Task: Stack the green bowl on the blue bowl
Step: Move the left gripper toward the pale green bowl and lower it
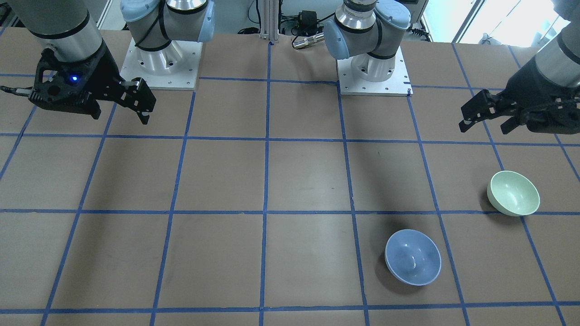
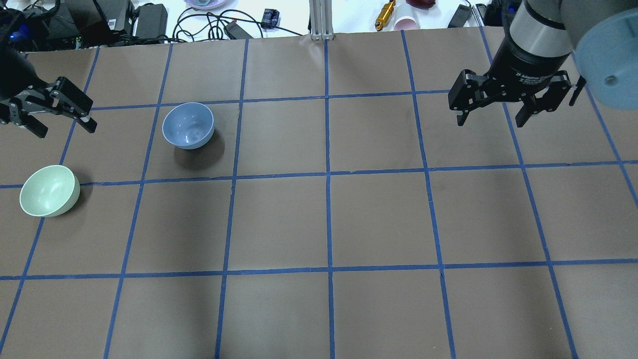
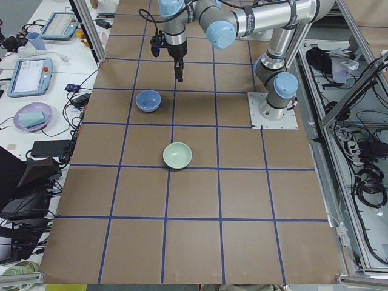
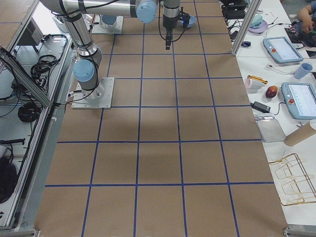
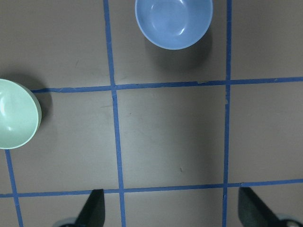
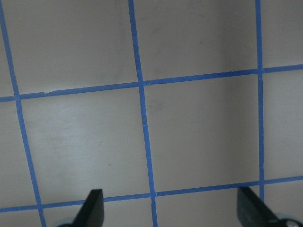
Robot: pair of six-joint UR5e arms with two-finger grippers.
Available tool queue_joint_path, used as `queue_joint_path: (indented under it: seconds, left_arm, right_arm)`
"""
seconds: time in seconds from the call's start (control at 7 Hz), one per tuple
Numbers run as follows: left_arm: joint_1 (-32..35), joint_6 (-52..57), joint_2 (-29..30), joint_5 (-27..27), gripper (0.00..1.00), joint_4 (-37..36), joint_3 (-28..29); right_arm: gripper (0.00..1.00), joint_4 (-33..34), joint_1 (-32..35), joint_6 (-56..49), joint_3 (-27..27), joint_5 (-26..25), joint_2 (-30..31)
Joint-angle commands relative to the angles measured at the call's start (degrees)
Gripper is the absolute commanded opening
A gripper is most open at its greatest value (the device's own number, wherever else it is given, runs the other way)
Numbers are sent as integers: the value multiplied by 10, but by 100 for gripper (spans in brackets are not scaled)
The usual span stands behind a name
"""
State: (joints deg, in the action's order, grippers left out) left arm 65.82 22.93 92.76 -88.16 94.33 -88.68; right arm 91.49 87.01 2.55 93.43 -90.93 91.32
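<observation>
Front view: green bowl (image 1: 513,193) and blue bowl (image 1: 413,257) stand apart on the table (image 1: 226,181), with nothing between them; the left end effector (image 1: 484,121) hangs nearby, fingers spread, empty.
Overhead: right end effector (image 2: 490,118) is well apart from the bowls, fingers spread, empty; cables (image 2: 199,22) lie beyond the far edge.
Left side: both bowls upright.
Right side: blue bowl partly hidden behind the arm.
Left wrist: green bowl cut off at the left edge, blue bowl at the top.
Right wrist: only bare table.

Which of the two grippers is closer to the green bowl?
Left. The left gripper hovers open close to the green bowl, not touching it; the right gripper hangs far off on the opposite side.
</observation>
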Motion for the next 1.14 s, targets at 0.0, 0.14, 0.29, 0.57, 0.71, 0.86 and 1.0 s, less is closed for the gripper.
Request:
queue_joint_path:
  seconds: [0.0,0.14,0.29,0.57,0.71,0.86,1.0]
  left_arm:
    - [-53,43,30,5,100,-13,-4]
    - [-78,82,50,4,100,-28,-4]
    - [-104,112,69,4,100,-49,-4]
    - [-147,136,101,3,100,-91,-4]
    - [-164,138,123,-2,100,-124,-5]
    - [-173,168,141,-2,100,-139,-5]
    - [-187,195,161,-2,100,-173,-5]
  right_arm:
    - [100,0,0,0,1,0,0]
    - [100,0,0,0,0,0,0]
    - [100,0,0,0,0,0,0]
    - [100,0,0,0,0,0,0]
    - [100,0,0,0,0,0,0]
    - [100,0,0,0,0,0,0]
    - [100,0,0,0,0,0,0]
